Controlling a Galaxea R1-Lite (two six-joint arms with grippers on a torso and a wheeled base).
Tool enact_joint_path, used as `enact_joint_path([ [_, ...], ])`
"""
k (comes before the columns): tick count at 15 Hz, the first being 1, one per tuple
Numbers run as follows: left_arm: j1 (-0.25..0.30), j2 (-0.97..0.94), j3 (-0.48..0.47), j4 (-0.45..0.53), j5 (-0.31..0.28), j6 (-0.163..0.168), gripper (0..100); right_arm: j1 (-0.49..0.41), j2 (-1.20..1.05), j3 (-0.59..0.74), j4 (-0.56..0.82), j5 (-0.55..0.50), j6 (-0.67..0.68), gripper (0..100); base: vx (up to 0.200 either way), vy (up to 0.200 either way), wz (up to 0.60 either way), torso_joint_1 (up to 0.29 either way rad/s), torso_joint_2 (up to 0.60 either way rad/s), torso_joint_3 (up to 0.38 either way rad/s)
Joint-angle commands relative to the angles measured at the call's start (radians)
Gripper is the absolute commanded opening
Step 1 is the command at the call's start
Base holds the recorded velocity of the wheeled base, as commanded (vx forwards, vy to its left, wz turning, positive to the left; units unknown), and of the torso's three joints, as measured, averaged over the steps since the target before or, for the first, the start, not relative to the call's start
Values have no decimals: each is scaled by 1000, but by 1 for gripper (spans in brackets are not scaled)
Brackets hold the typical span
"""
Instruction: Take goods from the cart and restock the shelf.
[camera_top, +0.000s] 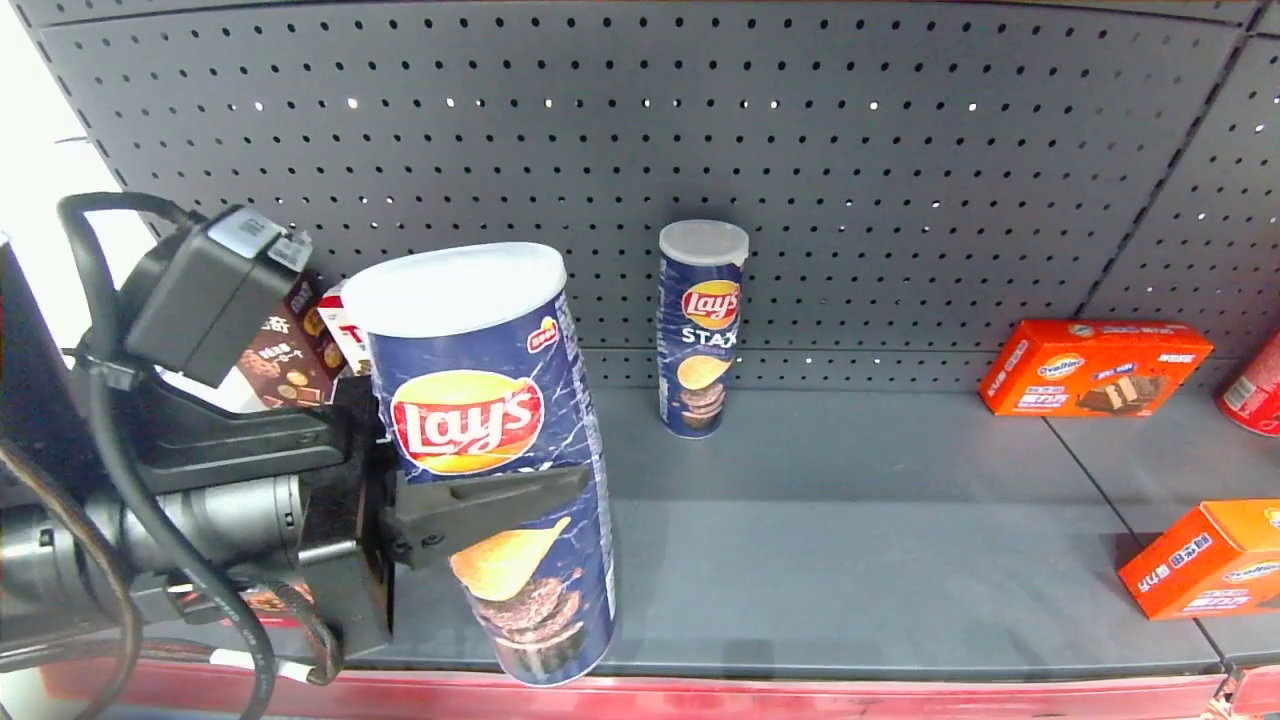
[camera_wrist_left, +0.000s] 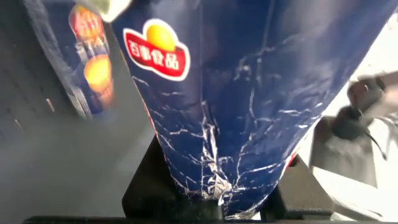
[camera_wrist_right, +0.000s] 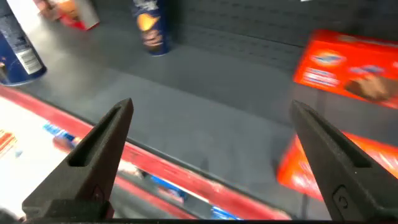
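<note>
Head view, lower left: your left gripper clamps the chip can.
Can's base is at the shelf front edge, frame bottom; in the right wrist view your right gripper is spread wide.

Grey shelf, pegboard back, red front edge. One upright chips can stands mid-shelf near the back, with brown snack boxes at the left end. At the right, a rear orange box lies by the back panel and a front orange box nearer the edge.

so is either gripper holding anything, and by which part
The left gripper grips the blue chip can around the middle of its side wall. The right gripper is open, holding nothing.
</note>
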Motion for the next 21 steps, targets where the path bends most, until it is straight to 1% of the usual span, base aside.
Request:
enact_joint_path([
  [1,6,-27,-48,37,-2,3,0,64,220,-72,-33,6,-7,100,0,0,0,0,0,0],
  [2,6,-27,-59,37,-2,3,0,74,303,-78,-120,6,-7,100,0,0,0,0,0,0],
  [3,6,-26,-59,37,-2,3,0,85,348,-72,-175,7,-9,100,0,0,0,0,0,0],
  [4,8,-24,-58,36,-2,3,0,96,432,-70,-295,21,-7,100,0,0,0,0,0,0],
  [6,8,-21,-59,36,-4,3,0,87,556,-95,-401,67,-6,100,0,0,0,0,0,0],
  [7,9,-21,-59,36,-5,3,0,90,596,-113,-421,78,-4,100,0,0,0,0,0,0],
  [9,11,-24,-58,36,-24,1,0,96,697,-207,-431,124,-7,100,0,0,0,0,0,0],
  [10,11,-26,-56,36,-24,1,0,96,751,-244,-444,151,-21,100,0,0,0,0,0,0],
  [11,11,-26,-56,36,-25,0,0,96,777,-256,-458,165,-36,100,0,0,0,0,0,0],
  [12,12,-24,-59,36,-25,-2,0,96,888,-311,-539,236,-107,100,0,0,0,0,0,0],
  [13,20,-23,-59,36,-25,-2,0,97,941,-351,-562,291,-112,100,0,0,0,0,0,0],
  [14,25,-21,-59,36,-27,-2,0,97,969,-375,-563,322,-112,100,0,0,0,0,0,0],
  [15,31,-21,-61,36,-27,-2,0,100,1021,-428,-569,374,-115,100,0,0,0,0,0,0],
  [16,32,-23,-61,36,-36,-2,0,107,1089,-498,-582,446,-116,100,0,0,0,0,0,0],
  [18,35,-27,-64,36,-61,-2,0,107,1191,-592,-639,529,-121,100,0,0,0,0,0,0],
  [19,46,-27,-73,37,-67,-3,0,105,1234,-627,-678,608,-119,100,0,0,0,0,0,0],
  [20,60,-23,-82,37,-79,-3,0,105,1265,-650,-709,664,-118,100,0,0,0,0,0,0],
  [21,71,-20,-90,37,-90,-3,0,107,1282,-658,-723,680,-118,100,0,0,0,0,0,0],
])
